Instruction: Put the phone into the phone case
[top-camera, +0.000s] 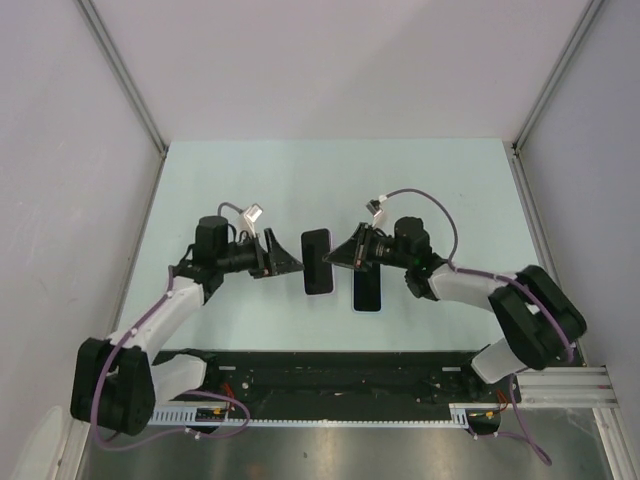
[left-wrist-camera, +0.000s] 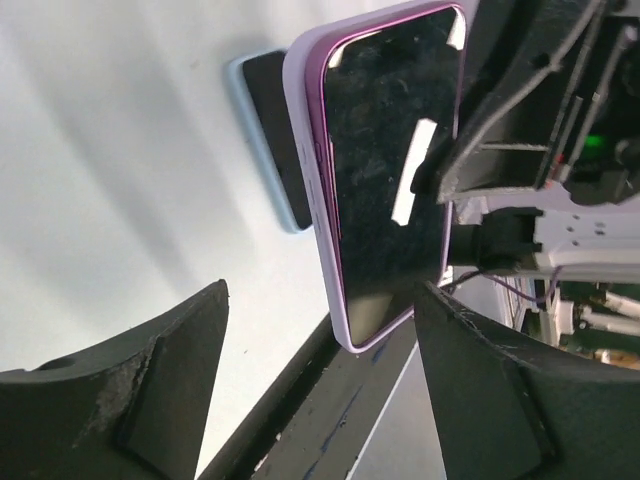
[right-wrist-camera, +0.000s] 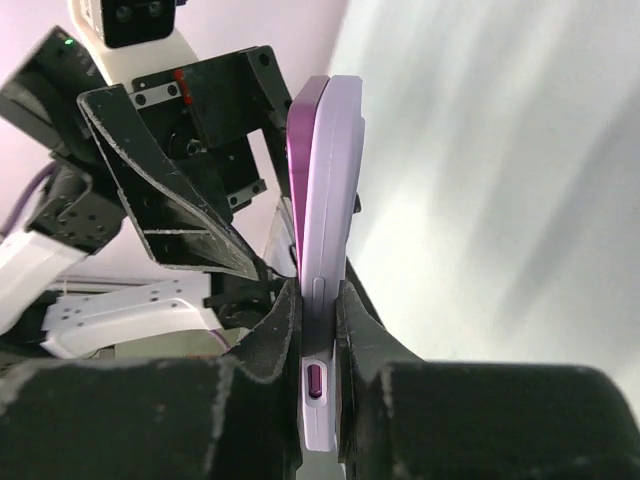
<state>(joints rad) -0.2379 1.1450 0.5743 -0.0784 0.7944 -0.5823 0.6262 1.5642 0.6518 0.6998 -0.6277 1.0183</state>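
One phone (left-wrist-camera: 390, 170) — only partly seated in its lilac case (right-wrist-camera: 338, 180) — is clamped aloft by the right gripper (right-wrist-camera: 318, 300), long axis running near to far, the left gripper (left-wrist-camera: 320, 300) spread open at its left.

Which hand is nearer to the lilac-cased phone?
Right. The right hand is clamped on the lilac-cased phone; the left hand stands open close beside it.

No text, brand, number or sign can be read in any view. The two white tags (top-camera: 252, 212) seen from the top are too small to make out. The phone (left-wrist-camera: 390, 170) has a dark screen with only glare on it.
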